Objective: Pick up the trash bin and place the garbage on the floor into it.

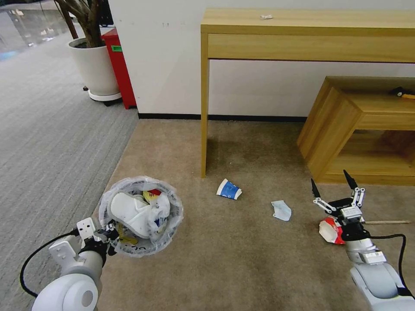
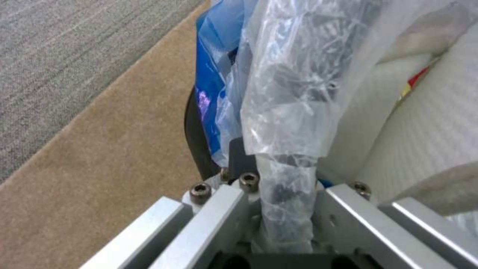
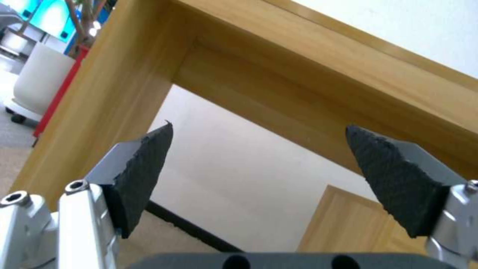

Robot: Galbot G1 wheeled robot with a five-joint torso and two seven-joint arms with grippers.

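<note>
Trash bin (image 1: 140, 216) sits at the lower left of the head view, over the beige floor (image 1: 242, 255) near the edge of the grey striped carpet (image 1: 52, 142). Its crinkled bag lining drapes over the rim, and a white slipper (image 1: 132, 211) lies inside with a red and yellow wrapper behind it. The left gripper (image 1: 111, 235) is at the bin's near rim; in the left wrist view its jaws are pressed together on the rim and bag lining (image 2: 289, 179), though whether the bin is lifted off the carpet is hard to judge.

Three pieces of garbage lie on the floor ahead: a blue-white paper cup (image 1: 229, 189) on its side near the leg of the tall wooden table (image 1: 302, 30), a pale blue mask (image 1: 282, 210) to its right, and a red wrapper (image 1: 330, 230) just beside the right arm. A thin wooden stick (image 1: 389, 222) lies farther right.

The right gripper (image 1: 335, 183) hangs above the red wrapper, jaws spread wide and holding nothing, tips pointing toward the low wooden cabinet (image 1: 354, 129). The right wrist view shows its dark fingertips (image 3: 144, 164) apart against the table's underside
</note>
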